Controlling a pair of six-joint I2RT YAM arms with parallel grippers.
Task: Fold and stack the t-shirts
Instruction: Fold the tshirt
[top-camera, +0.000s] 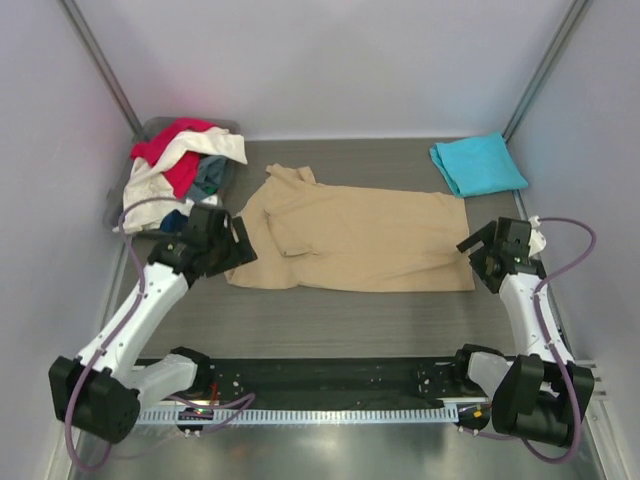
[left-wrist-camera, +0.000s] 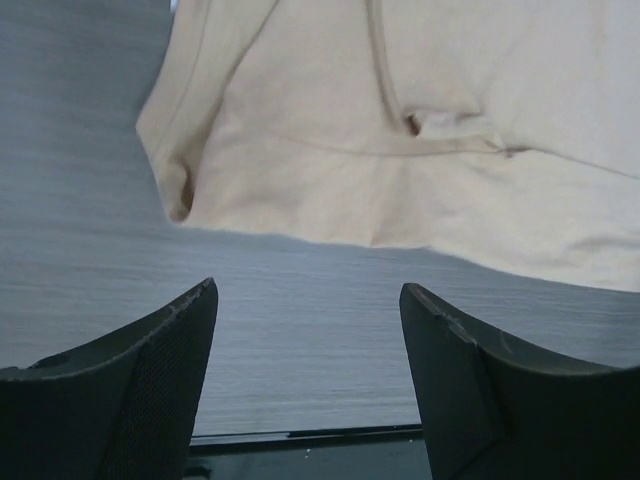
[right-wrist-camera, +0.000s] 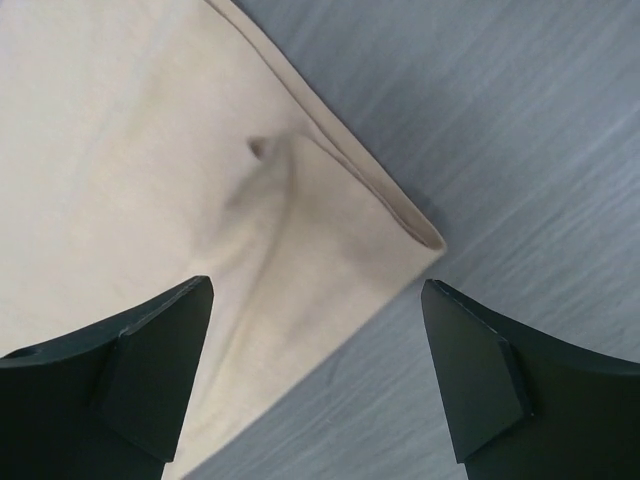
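Two end effectors, left and right, gape wide and empty at either end of the tan t-shirt, apparently folded lengthwise on the surface. Next, likely: regrip, fold crosswise. Beyond, the turquoise t-shirt sits folded far right, unfolded t-shirts heaped far left.

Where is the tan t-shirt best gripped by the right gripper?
Probably its hem corner, coming from the right: the tan t-shirt lies flat, with that layered corner just ahead of the open right gripper.
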